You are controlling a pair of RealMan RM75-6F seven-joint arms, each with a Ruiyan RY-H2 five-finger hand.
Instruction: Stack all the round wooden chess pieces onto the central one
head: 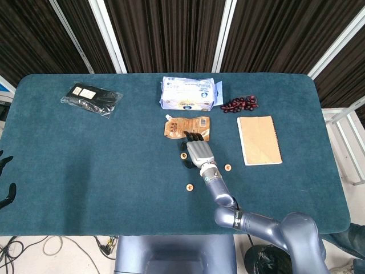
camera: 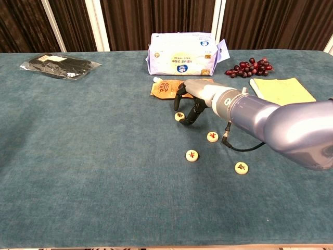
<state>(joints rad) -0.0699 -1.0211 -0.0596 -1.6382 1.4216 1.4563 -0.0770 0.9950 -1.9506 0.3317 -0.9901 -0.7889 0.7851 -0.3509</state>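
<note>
Nearest the robot, three round wooden chess pieces (camera: pixel 192 155) lie flat on the desk (camera: pixel 93 156), on the near side of and beside the right robot hand (camera: pixel 190 101). That robot hand reaches down with fingers curled around a fourth piece (camera: pixel 179 116), fingertips at its edges; whether it truly grips it I cannot tell. Just beyond the robot hand lies a brown pouch (head: pixel 185 127), then a tissue pack (camera: pixel 182 53). The left robot hand (head: pixel 5 188) hangs spread, far left.

Just beyond the hand lies a brown spouted pouch (head: pixel 187 127), with a white-and-blue tissue pack (head: pixel 188 93) farther behind. Dark red grapes (head: pixel 239 104) and a tan notebook (head: pixel 259 140) sit to its right; a black packet (head: pixel 91 98) lies far left.
</note>
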